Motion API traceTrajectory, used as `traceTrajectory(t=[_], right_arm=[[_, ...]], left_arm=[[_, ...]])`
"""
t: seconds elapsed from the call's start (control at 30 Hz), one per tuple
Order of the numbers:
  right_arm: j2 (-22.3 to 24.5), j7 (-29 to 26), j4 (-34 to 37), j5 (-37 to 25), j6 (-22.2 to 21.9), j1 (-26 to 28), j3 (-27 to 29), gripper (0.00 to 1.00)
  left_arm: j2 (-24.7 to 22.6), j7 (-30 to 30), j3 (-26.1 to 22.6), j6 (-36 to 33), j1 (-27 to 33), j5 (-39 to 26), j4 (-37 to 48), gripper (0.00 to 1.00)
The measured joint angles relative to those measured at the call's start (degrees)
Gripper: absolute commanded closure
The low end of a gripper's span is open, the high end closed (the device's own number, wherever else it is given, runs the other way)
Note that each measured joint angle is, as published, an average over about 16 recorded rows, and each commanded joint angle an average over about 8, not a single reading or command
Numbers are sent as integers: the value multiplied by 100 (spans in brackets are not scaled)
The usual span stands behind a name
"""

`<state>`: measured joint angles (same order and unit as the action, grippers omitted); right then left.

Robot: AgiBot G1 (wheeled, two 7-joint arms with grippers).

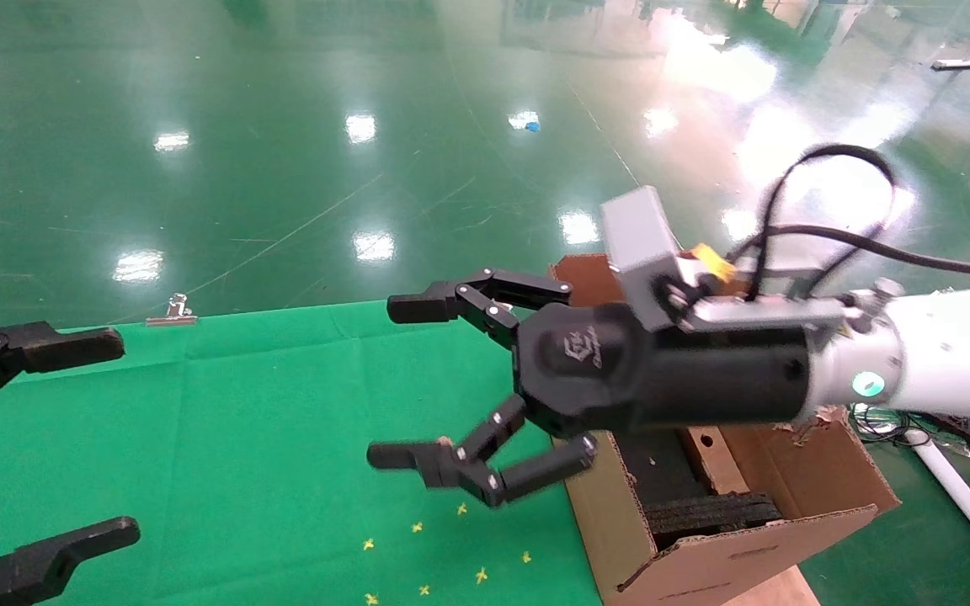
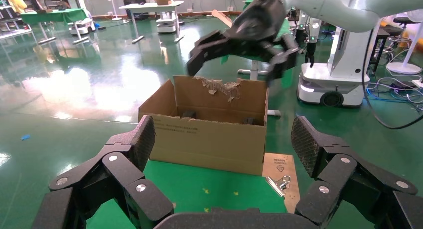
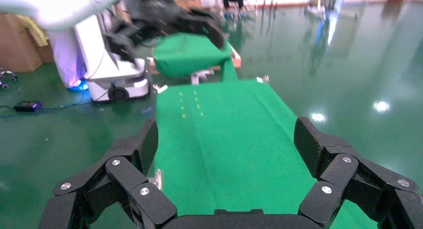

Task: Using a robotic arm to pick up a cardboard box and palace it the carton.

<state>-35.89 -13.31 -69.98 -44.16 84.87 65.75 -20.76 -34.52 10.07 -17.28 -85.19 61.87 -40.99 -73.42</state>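
Note:
My right arm, white with a glowing ring, reaches in from the right. Its black gripper hangs open and empty above the green table's right side, just left of the carton. That large corrugated carton stands off the table's right end with a ragged flap. Inside it, a slim brown cardboard box with a round hole lies beside black foam. The right wrist view shows only green cloth between the open fingers. My left gripper sits open and empty at the table's left edge.
A green cloth covers the table, with small yellow marks near the front. Silver binder clips grip its edges. Shiny green floor surrounds the table. A white frame leg stands right of the carton.

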Motion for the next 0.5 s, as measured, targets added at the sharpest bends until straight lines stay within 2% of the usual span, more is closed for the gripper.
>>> traceTrajectory(t=[0.23,0.5], right_arm=[[99,267,-410,269,95,-494,557,0],[120,311,-490,326,115,-593,669,0]], left_arm=[[1,-1,-1,1,0,1,1,0],[1,-1,-1,2,-1,3,1,0]])
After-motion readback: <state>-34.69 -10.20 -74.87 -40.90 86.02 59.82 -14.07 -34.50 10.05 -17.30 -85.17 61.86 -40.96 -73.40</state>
